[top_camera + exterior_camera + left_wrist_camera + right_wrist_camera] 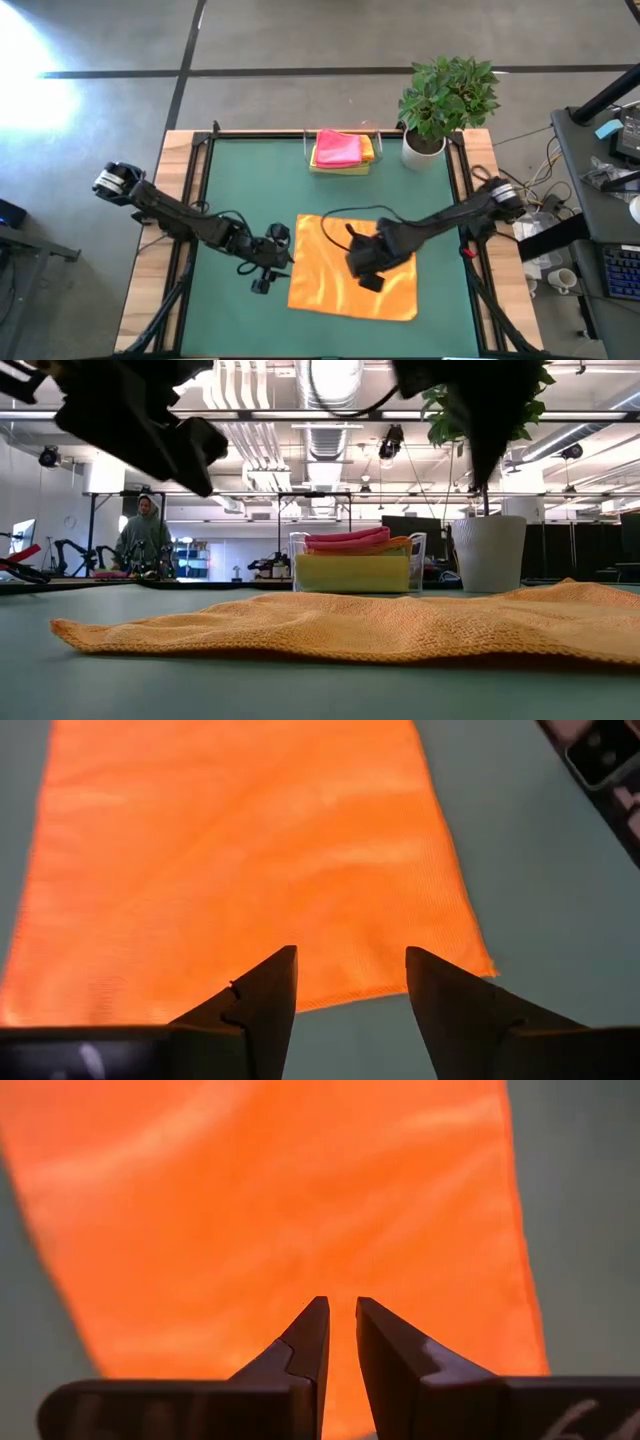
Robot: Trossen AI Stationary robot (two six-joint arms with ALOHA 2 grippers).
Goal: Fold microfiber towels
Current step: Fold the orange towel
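Note:
An orange microfiber towel [355, 268] lies spread out flat on the green table mat [250, 190]; it also shows in the low view [380, 625]. My left gripper [272, 258] is open just off the towel's left edge, its fingers [350, 970] above that edge near a corner. My right gripper [366, 268] hovers above the towel's middle, its fingers [340, 1310] all but shut with a thin gap, holding nothing. Pink [337, 146], orange and yellow towels lie folded in a stack at the far edge.
The folded stack sits in a clear container [356, 565] at the far middle of the mat. A potted plant [445, 100] stands at the far right corner. Bare mat lies left of and beyond the orange towel. A person [145, 535] stands far off in the room.

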